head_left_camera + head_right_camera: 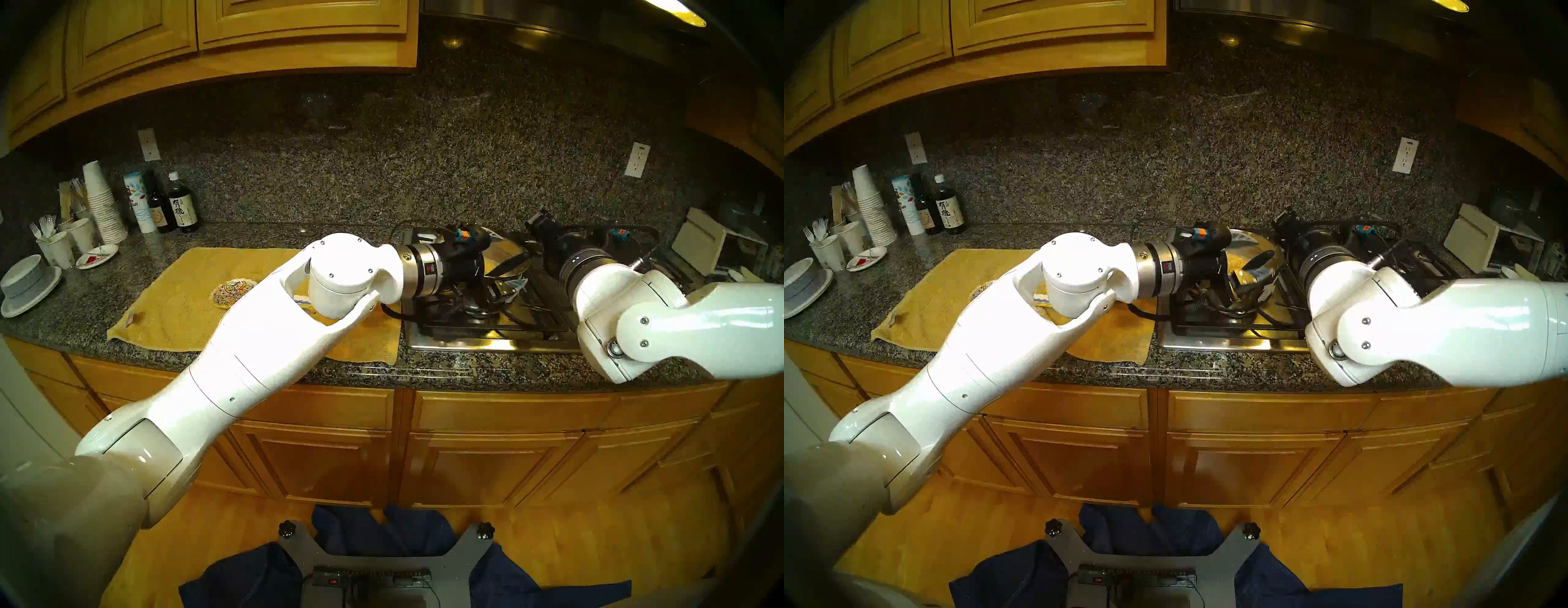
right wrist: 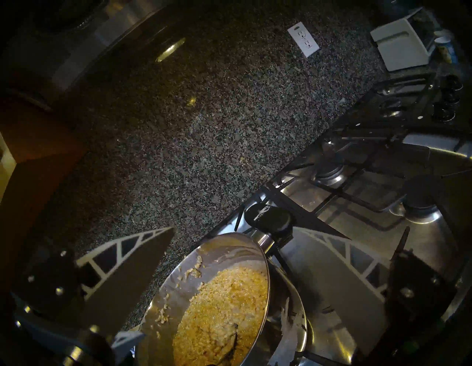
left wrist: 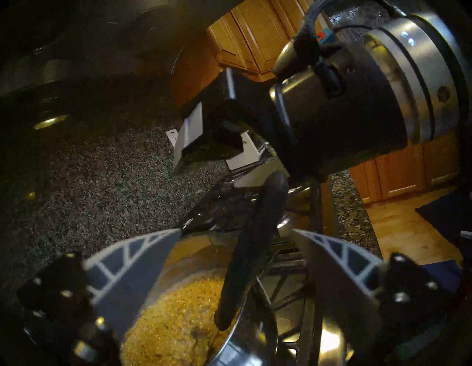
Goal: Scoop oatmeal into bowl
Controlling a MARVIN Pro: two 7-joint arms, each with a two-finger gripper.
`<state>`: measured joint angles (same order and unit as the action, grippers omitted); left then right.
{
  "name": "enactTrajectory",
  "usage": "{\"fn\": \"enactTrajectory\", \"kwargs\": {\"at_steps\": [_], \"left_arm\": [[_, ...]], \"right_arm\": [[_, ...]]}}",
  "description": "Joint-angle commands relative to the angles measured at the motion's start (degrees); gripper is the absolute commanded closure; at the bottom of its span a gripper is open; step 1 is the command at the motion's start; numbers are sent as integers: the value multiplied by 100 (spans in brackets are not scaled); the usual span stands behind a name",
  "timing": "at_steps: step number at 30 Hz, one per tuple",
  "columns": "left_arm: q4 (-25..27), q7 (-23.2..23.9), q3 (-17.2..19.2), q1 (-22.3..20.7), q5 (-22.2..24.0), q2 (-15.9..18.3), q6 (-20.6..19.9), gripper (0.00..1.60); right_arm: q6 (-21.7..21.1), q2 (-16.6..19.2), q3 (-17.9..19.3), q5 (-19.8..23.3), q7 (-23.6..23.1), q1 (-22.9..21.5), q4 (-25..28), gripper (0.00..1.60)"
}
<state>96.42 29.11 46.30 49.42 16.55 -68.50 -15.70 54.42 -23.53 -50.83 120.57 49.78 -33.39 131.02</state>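
The oatmeal is a tan-yellow grainy mass in a shiny steel pot on the stove's left burner. A black spoon handle sticks up out of it. My left gripper hangs over the pot, open, with the handle between its fingers and a gap on each side. My right gripper is open and holds nothing, above the pot's far side near its black handle. The bowl is on the yellow towel, and only a sliver of its blue-and-white rim shows behind my left forearm.
A multicoloured spoon rest lies on the yellow towel. Paper cups, bottles and stacked dishes crowd the counter's far left. Black stove grates and a white box are to the right.
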Motion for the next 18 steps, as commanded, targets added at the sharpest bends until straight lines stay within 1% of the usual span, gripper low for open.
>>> {"fn": "enactTrajectory", "kwargs": {"at_steps": [1, 7, 11, 13, 14, 17, 18], "left_arm": [[222, -58, 176, -108, 61, -4, -45, 0], [441, 74, 265, -149, 176, 144, -267, 0], [646, 217, 451, -196, 378, 285, -469, 0], [750, 270, 606, -220, 483, 364, -564, 0], [837, 325, 761, -243, 573, 456, -632, 0], [1090, 300, 1132, -174, 783, 627, -795, 0], [1149, 279, 1185, -202, 837, 720, -805, 0]], "right_arm": [[35, 17, 127, -112, -45, -196, 8, 0], [41, 10, 120, -98, -53, -200, 6, 0], [44, 4, 119, -84, -58, -198, 3, 0], [46, 1, 119, -76, -61, -195, 1, 0], [48, -3, 119, -69, -63, -193, -1, 0], [51, -9, 118, -58, -65, -187, -5, 0], [51, -11, 117, -54, -66, -185, -6, 0]]}}
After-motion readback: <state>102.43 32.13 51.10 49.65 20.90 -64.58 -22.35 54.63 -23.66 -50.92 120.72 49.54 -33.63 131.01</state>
